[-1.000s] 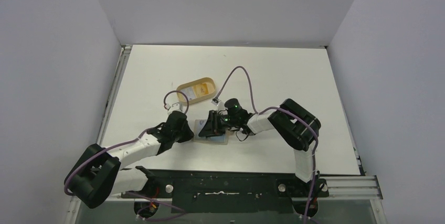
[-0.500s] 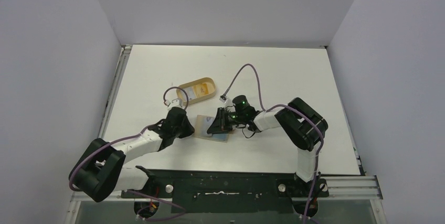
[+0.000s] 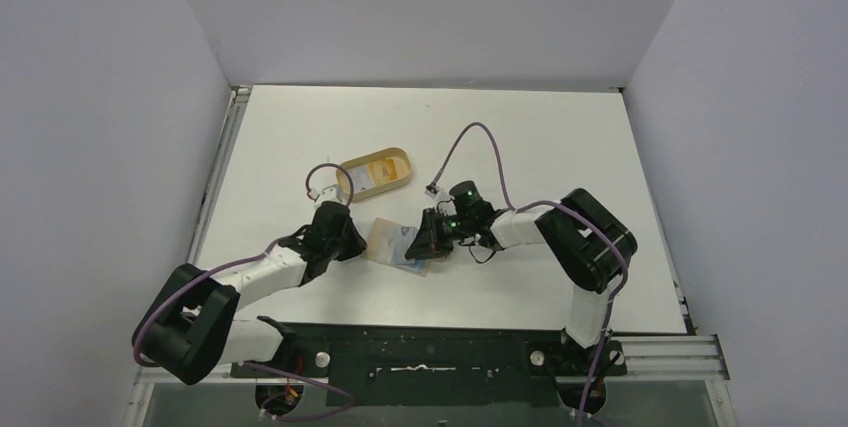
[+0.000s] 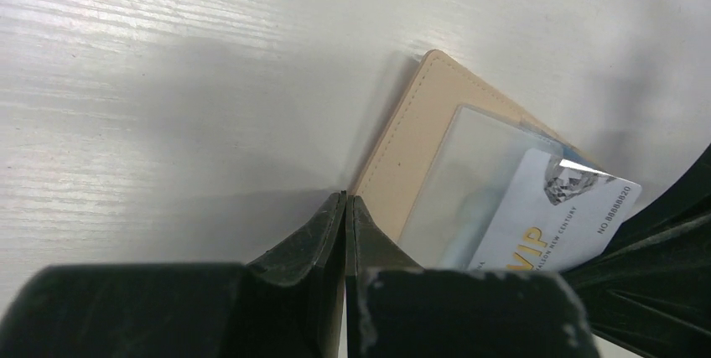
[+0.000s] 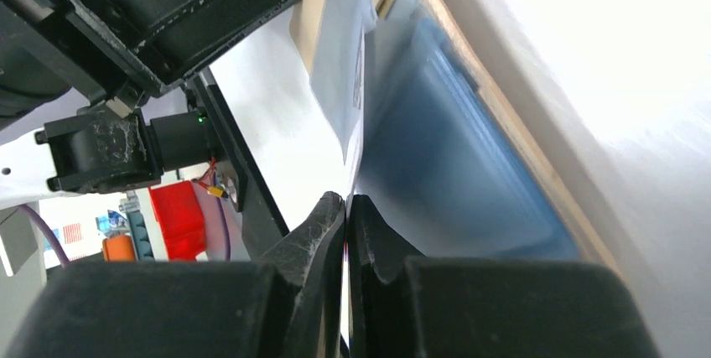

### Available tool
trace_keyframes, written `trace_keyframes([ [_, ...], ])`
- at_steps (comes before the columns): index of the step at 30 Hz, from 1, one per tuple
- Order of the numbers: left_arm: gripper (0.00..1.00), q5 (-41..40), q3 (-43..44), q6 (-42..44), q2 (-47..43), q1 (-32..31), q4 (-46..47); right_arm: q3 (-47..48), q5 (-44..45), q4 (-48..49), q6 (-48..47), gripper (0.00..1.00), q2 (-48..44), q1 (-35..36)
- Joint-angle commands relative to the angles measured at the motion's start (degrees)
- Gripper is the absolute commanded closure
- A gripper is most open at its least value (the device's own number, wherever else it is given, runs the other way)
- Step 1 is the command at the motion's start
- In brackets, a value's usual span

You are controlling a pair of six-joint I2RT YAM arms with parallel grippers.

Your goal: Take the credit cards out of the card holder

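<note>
Left wrist — tan card holder (image 4: 419,132); right fingers (image 5: 314,245) pinch white card (image 4: 553,220), left fingers (image 4: 323,236) clenched.

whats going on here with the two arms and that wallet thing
The two arms are working a credit card out of the tan card holder. The left fingers, shut, sit at the holder's edge, seemingly steadying it. The right fingers are shut on the card, which sticks partly out of its pocket.

both arms have chunky black joints and white link covers, the left arm (image 3: 262,272) and right arm (image 3: 590,247) alike, each with a purple cable (image 3: 480,137) looping off the wrist. a green light (image 3: 463,188) glows on the right wrist. the left gripper (image 4: 345,207) and right gripper (image 5: 345,207) are matte black wedges, scuffed pale at the edges.
</note>
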Motion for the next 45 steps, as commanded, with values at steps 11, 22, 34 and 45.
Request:
trace_keyframes([
  [11, 1.00, -0.30, 0.53, 0.78, -1.39, 2.40, 3.54, 8.88, -0.67, -27.37, -18.15, 1.00, -8.99, -5.43],
  [22, 1.00, -3.83, -1.20, -2.58, -1.63, 2.83, 15.80, 50.08, 0.48, -44.70, -24.34, 1.00, 10.28, -6.51],
  [34, 1.00, -7.28, 1.68, -1.91, 3.27, 3.95, 22.19, 76.19, -0.23, -47.57, -20.80, 1.00, 30.53, -3.31],
  [45, 1.00, -7.15, -0.61, -2.05, 2.98, 5.29, 23.96, 92.91, -0.52, -53.27, -19.91, 1.00, 42.13, -1.97],
])
